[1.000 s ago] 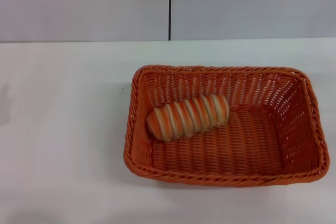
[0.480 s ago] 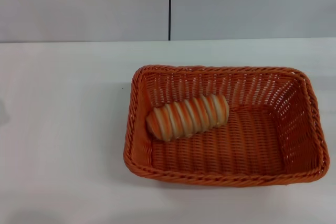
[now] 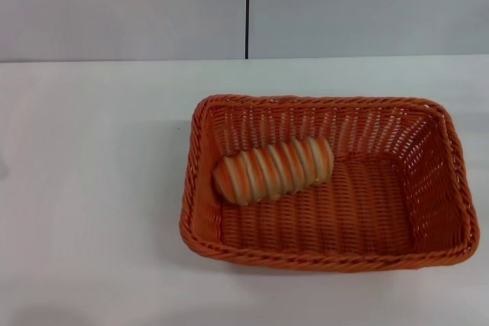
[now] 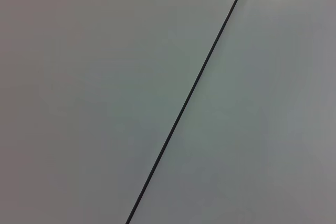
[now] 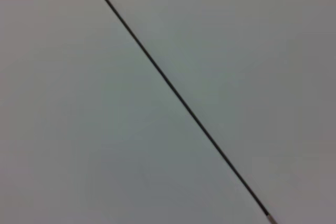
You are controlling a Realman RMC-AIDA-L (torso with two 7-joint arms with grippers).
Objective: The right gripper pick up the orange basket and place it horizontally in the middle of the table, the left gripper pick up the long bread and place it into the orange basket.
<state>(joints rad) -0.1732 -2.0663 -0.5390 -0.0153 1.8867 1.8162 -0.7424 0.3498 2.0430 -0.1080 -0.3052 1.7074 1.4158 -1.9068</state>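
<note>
The orange basket [image 3: 458,188] lies lengthwise across the white table [image 3: 92,188], a little right of centre in the head view. Inside it, toward its left half, the long bread [image 3: 273,169] rests on the woven floor, tilted slightly with its right end farther back. Neither gripper appears in any view. Both wrist views show only the grey wall with a dark seam.
A grey wall [image 3: 122,5] with a vertical dark seam [image 3: 247,5] stands behind the table. The wall seam [image 4: 189,98] crosses the left wrist view, and the same seam [image 5: 173,90] crosses the right wrist view. Bare tabletop extends left of the basket.
A faint shadow at the table's left edge has shrunk in the head view. The basket and the bread have not moved.
</note>
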